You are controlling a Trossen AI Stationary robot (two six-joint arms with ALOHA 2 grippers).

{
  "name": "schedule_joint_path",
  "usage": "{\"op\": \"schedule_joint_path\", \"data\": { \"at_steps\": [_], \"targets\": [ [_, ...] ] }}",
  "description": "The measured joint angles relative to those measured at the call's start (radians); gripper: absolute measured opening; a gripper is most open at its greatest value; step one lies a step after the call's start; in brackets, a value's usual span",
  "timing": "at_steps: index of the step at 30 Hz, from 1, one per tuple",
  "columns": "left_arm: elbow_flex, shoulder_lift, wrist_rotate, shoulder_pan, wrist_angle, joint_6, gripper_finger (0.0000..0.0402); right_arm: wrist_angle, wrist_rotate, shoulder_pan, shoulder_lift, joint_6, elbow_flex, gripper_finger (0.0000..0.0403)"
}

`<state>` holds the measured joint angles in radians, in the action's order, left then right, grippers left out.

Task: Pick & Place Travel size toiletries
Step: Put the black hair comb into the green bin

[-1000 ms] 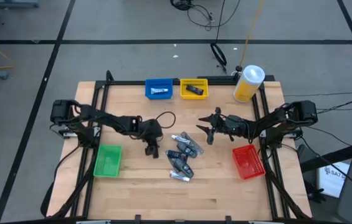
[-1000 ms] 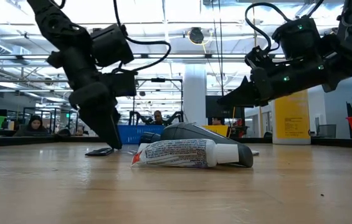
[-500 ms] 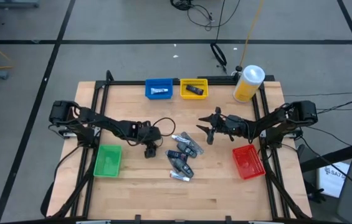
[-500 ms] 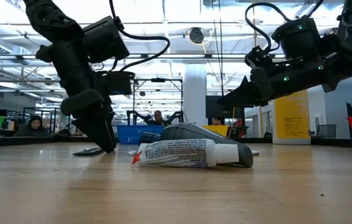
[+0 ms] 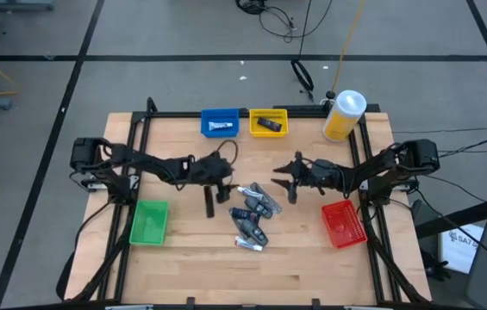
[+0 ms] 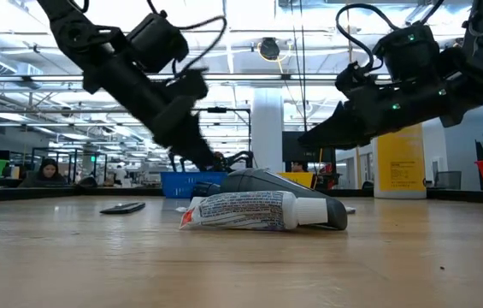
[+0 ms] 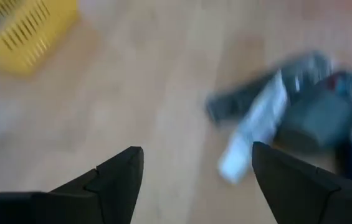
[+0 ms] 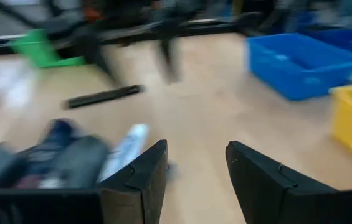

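Room: an open hall with ceiling lights and seated people far behind the table in the low view.
Surface: a wooden table (image 5: 191,258) inside a black frame, on a grey tiled floor.
Left gripper (image 5: 223,184): reaches in from the left arm, raised above the wood just left of the toiletry pile; its own wrist view shows the two dark fingers (image 7: 121,174) spread wide with nothing between them.
Right gripper (image 5: 288,179): held above the table to the right of the pile, fingers parted and empty; in its wrist view the fingers (image 8: 139,180) frame bare wood.
Black tube (image 5: 209,202): a slim dark piece lying flat on the wood by itself, just left of the pile and below the left gripper; it shows as a low dark strip in the low view (image 6: 123,207).
Toiletry pile (image 5: 252,215): small dark blue, grey and white tubes and sachets heaped mid-table between the two grippers.
White tube (image 6: 254,210): lies on its side at the near edge of the pile in the low view, cap end to the right.
Blue bin (image 5: 220,123): at the far edge, holds one pale item.
Yellow bin (image 5: 268,122): just beside the blue bin, holds one dark item.
Green bin (image 5: 149,221): near the left edge.
Red bin (image 5: 343,222): near the right edge.
Yellow canister (image 5: 344,115): white-lidded, upright at the far right corner.
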<state>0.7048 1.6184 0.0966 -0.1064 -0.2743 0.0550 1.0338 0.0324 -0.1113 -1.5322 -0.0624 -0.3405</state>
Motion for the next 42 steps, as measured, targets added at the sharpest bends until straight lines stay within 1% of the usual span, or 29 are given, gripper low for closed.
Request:
{"op": "schedule_joint_path", "data": {
  "at_steps": [2,5,7,11,14,16,18,20,23,29,32,35,39,42],
  "targets": [
    [0.0,0.0,-0.007,-0.016,-0.059,-0.019,0.0294,-0.019,-0.059,0.02,0.0,-0.002,-0.003,0.0159],
    [0.0,0.0,-0.017,-0.034,-0.139,-0.046,0.0294,-0.141,-0.056,0.071,0.0,-0.004,-0.022,0.0174],
    [0.0,0.0,-0.016,-0.044,-0.185,-0.054,0.0294,-0.239,-0.018,0.112,0.0,-0.005,-0.041,0.0187],
    [0.0,0.0,-0.016,-0.057,-0.26,-0.055,0.0294,-0.382,0.101,0.192,0.0,-0.012,-0.079,0.021],
    [0.0,0.0,-0.016,-0.058,-0.282,-0.053,0.0294,-0.402,0.125,0.228,0.0,-0.049,-0.083,0.022],
    [0.0,0.0,-0.016,-0.055,-0.284,-0.047,0.0294,-0.428,0.129,0.243,0.0,-0.068,-0.084,0.0222],
    [0.0,0.0,-0.016,-0.051,-0.281,-0.041,0.0294,-0.463,0.156,0.252,-0.001,-0.076,-0.084,0.0222],
    [0.0,0.0,-0.016,-0.048,-0.286,-0.032,0.0294,-0.466,0.177,0.253,-0.001,-0.07,-0.084,0.022],
    [0.0,0.0,-0.017,-0.044,-0.298,-0.025,0.0294,-0.463,0.176,0.253,-0.001,-0.045,-0.084,0.022],
    [0.0,0.0,-0.017,-0.041,-0.32,-0.024,0.0294,-0.453,0.148,0.253,-0.01,0.001,-0.084,0.022],
    [0.0,0.0,-0.016,-0.041,-0.327,-0.024,0.0294,-0.42,0.147,0.253,-0.041,0.011,-0.083,0.022],
    [0.0,0.0,-0.016,-0.041,-0.328,-0.024,0.0294,-0.337,0.149,0.257,-0.097,0.046,-0.086,0.022],
    [0.001,0.0,-0.016,-0.041,-0.328,-0.024,0.0294,-0.277,0.175,0.256,-0.153,0.091,-0.088,0.0219],
    [0.001,0.0,-0.016,-0.04,-0.328,-0.024,0.0294,-0.277,0.176,0.238,-0.165,0.114,-0.089,0.0219]
  ]
}}
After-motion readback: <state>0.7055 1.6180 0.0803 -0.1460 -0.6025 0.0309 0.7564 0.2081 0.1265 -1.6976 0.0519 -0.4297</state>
